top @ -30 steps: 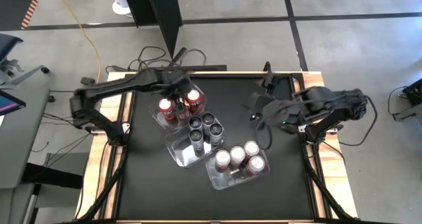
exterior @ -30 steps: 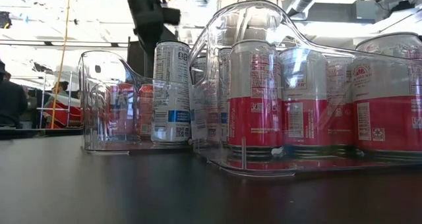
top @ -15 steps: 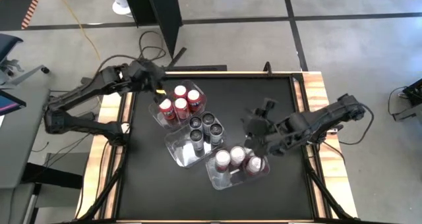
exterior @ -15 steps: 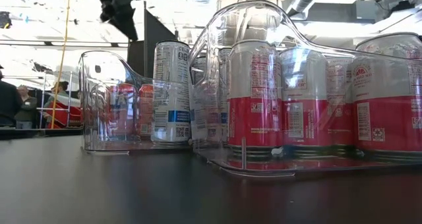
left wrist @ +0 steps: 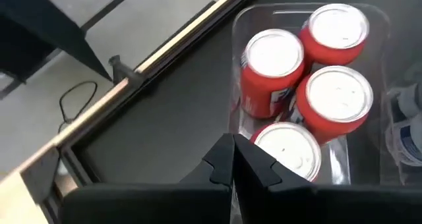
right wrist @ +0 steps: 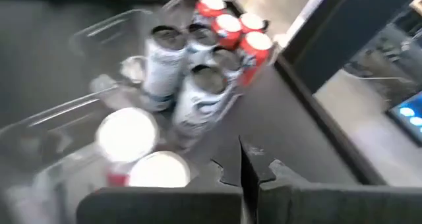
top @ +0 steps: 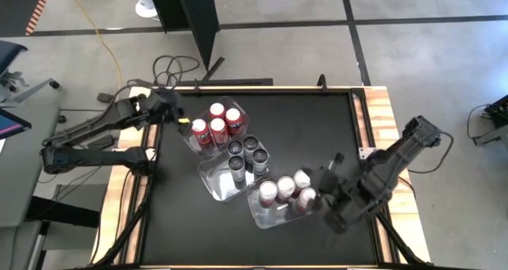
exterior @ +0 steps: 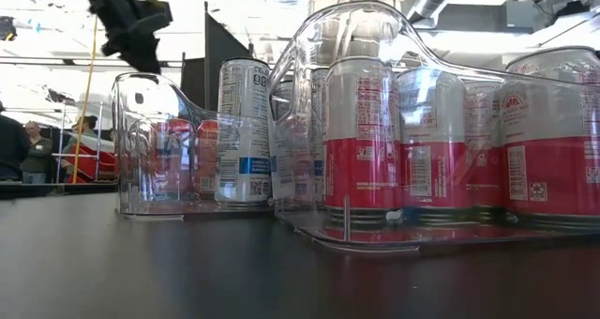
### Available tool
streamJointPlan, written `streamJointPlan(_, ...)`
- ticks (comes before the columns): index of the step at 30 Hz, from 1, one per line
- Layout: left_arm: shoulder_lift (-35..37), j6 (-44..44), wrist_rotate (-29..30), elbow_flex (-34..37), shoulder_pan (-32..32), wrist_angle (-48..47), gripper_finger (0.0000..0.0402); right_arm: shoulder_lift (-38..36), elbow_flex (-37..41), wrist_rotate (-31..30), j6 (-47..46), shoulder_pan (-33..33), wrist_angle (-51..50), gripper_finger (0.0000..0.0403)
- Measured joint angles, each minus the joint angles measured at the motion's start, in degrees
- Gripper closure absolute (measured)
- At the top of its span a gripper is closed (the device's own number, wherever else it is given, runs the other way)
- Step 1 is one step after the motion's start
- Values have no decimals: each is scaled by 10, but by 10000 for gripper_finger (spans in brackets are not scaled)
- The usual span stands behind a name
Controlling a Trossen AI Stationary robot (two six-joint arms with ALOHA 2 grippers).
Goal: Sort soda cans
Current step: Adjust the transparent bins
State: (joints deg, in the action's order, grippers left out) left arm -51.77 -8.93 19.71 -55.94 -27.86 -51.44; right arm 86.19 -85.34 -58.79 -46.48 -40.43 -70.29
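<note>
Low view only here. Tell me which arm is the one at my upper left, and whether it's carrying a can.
Observer: That's the left arm. The left gripper is shut and empty, beside the clear tub of red cans, near the table's left edge.
Operator: Now report the right one; I can't see it.
Observer: The right gripper is shut and empty, just off the right side of the front tub holding the white-and-red cans.
Operator: Count the red cans.
Observer: Four, all upright in their tub.
</note>
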Motion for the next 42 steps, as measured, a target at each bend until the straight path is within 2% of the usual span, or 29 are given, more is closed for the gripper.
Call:
streamJointPlan(4, 58, -40, 5, 35, 6, -1, 401, 0, 37, 2, -54, -50, 30, 399)
streamJointPlan(9, 134, -85, 5, 64, 38, -2, 401, 0, 80, 27, -73, -99, 110, 399)
streamJointPlan(17, 208, -204, 4, 121, 94, -50, 401, 4, 129, 40, -122, -129, 174, 399)
streamJointPlan(24, 213, -268, -2, 195, 136, -64, 401, 4, 161, 61, -173, -131, 189, 399)
streamJointPlan(33, 211, -304, 9, 207, 180, -41, 401, 4, 163, 177, -232, -131, 163, 399)
streamJointPlan(42, 159, -368, 11, 213, 200, -38, 401, 4, 163, 186, -194, -105, 135, 399)
